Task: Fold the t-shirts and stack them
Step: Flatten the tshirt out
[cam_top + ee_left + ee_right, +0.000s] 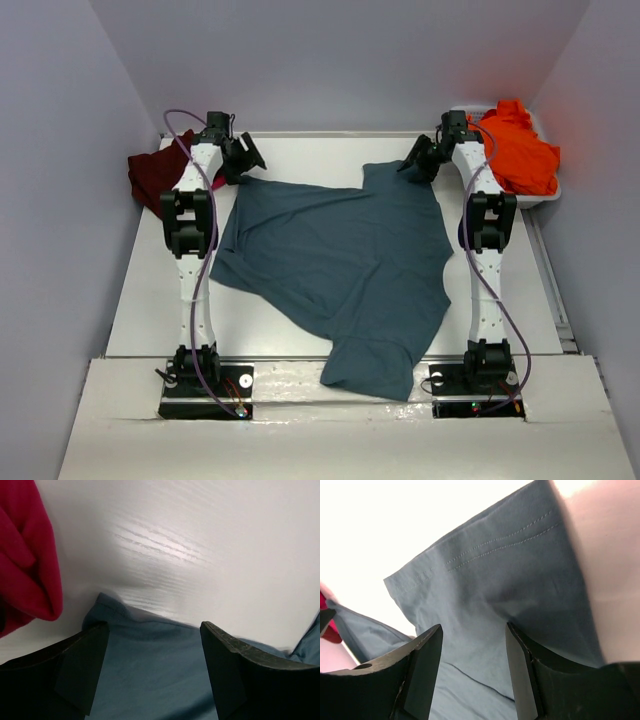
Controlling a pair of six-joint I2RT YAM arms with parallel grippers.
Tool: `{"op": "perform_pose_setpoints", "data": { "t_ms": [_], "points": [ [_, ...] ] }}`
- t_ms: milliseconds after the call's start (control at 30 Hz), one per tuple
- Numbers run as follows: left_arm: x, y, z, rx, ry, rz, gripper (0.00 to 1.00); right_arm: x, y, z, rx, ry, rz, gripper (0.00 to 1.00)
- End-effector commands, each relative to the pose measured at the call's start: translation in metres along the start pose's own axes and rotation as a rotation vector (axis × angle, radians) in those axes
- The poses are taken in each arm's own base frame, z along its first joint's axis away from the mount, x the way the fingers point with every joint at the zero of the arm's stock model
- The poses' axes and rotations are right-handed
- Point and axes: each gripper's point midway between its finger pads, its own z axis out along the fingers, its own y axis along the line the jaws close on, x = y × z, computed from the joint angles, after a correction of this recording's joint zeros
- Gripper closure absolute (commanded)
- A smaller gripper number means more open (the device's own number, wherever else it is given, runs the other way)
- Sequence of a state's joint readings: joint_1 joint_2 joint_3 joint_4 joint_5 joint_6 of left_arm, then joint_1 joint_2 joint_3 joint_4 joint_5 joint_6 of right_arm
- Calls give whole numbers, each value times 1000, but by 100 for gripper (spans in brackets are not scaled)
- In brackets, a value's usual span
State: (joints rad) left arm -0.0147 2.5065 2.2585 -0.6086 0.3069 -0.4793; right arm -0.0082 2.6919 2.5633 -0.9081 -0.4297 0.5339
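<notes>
Jaws spread, the left gripper (pixel 249 168) and right gripper (pixel 416 167) hang directly above the far corners of the slate teal-blue cloth t-shirt (pixel 340 260), which stretches toward the near edge of the table.

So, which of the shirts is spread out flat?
The teal-blue shirt, lying open in the middle. The maroon shirt is bunched up at far left, and the orange shirt is heaped at far right.

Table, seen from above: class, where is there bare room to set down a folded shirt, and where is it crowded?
Bare table lies between the left arm and the teal shirt, left of that arm, and right of the right arm. Crowded: the maroon shirt far left, the orange shirt in the tub far right.
</notes>
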Motion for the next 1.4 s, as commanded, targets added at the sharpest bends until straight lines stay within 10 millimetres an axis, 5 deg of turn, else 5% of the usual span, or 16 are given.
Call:
{"op": "perform_pose_setpoints", "data": {
  "t_ms": [0,233,333,367,467,800,967,1200,1367],
  "points": [
    [-51,-19,-32,42,-182,40,14,-23,-4,-7,-6,-72,-33,40],
    [-66,-44,-83,95,-267,106,14,-25,26,-54,-45,-101,-51,41],
    [-66,-54,-117,116,-307,143,13,-12,27,-78,-16,-88,-49,41],
    [-66,-56,-123,117,-314,149,13,-11,37,-96,-26,-106,-57,41],
    [-54,-53,-132,100,-272,152,13,7,38,-109,-1,-74,-46,41],
    [27,-14,-109,-53,-62,168,15,98,28,-127,107,72,-73,41],
    [53,-4,-98,-115,2,192,16,141,-4,-119,197,140,-62,41],
    [76,13,-76,-207,100,224,17,158,-46,-112,344,152,-32,42],
    [80,21,-59,-225,132,224,17,157,-58,-101,388,145,-10,42]
  ]
}}
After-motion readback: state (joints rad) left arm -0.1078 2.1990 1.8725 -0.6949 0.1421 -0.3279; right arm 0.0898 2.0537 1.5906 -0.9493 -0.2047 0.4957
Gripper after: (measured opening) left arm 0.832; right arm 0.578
